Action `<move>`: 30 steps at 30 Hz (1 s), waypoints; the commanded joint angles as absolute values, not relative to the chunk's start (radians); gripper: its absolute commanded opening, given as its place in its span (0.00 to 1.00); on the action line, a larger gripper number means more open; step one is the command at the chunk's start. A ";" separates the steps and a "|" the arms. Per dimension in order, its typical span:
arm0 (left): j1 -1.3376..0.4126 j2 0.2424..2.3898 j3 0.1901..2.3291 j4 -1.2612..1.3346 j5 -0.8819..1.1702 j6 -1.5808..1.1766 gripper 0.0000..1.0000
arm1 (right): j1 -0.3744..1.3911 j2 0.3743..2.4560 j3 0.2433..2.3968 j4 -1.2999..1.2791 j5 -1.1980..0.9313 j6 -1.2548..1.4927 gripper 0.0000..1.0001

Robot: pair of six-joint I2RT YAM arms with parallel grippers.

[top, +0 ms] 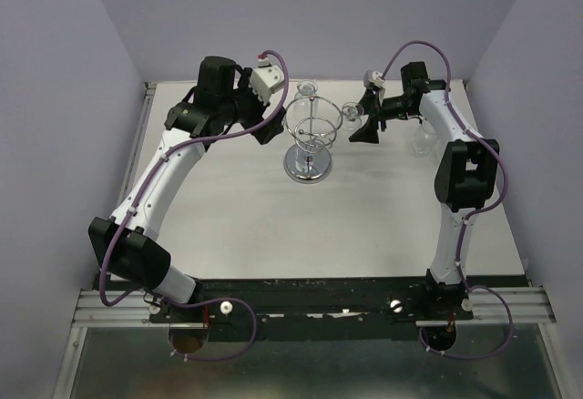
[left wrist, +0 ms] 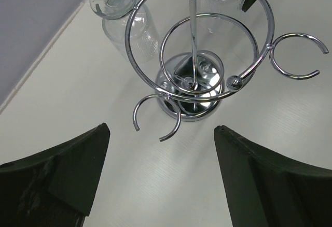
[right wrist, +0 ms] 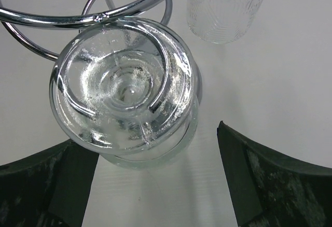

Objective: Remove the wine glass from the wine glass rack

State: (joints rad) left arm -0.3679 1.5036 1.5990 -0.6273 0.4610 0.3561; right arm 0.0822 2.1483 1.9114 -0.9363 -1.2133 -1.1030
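Probably light, slick, fragile: take the centre-frame wine glass [right wrist: 124, 89] by its bowl; left gripper [left wrist: 162, 128] and right gripper [right wrist: 150, 139] fingers gape open.

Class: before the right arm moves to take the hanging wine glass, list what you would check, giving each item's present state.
1. The right end effector is open: ok, fingers apart.
2. The clear wine glass hangs foot-up in a loop of the shiny chrome wire rack: ok.
3. The loop's gap faces the right end effector: ok.
4. The glass sits between the fingers: cannot tell, depth unclear.
5. The ribbed clear glass stands apart from the hanging one: ok.
6. The left end effector braces the rack: not ok, open and short of it.
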 commanded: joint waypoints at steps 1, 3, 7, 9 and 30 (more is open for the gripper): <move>-0.373 1.514 1.634 -0.629 0.446 0.373 0.99 | 0.086 2.164 1.947 -0.948 -1.206 -1.150 1.00; -0.373 1.511 1.629 -0.634 0.446 0.379 0.99 | 0.094 2.163 1.953 -0.974 -1.203 -1.190 1.00; -0.373 1.496 1.615 -0.638 0.443 0.387 0.99 | 0.117 2.160 1.954 -0.988 -1.177 -1.223 1.00; -0.373 1.493 1.608 -0.634 0.440 0.387 0.99 | 0.118 2.161 1.959 -0.982 -1.178 -1.216 1.00; -0.371 1.450 1.542 -0.603 0.440 0.394 0.99 | 0.115 2.045 1.834 -0.841 -1.134 -1.091 0.70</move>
State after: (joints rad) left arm -0.3679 1.4906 1.5631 -0.6235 0.4522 0.3744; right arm 0.1169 2.1334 1.9171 -0.9371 -1.1721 -1.1343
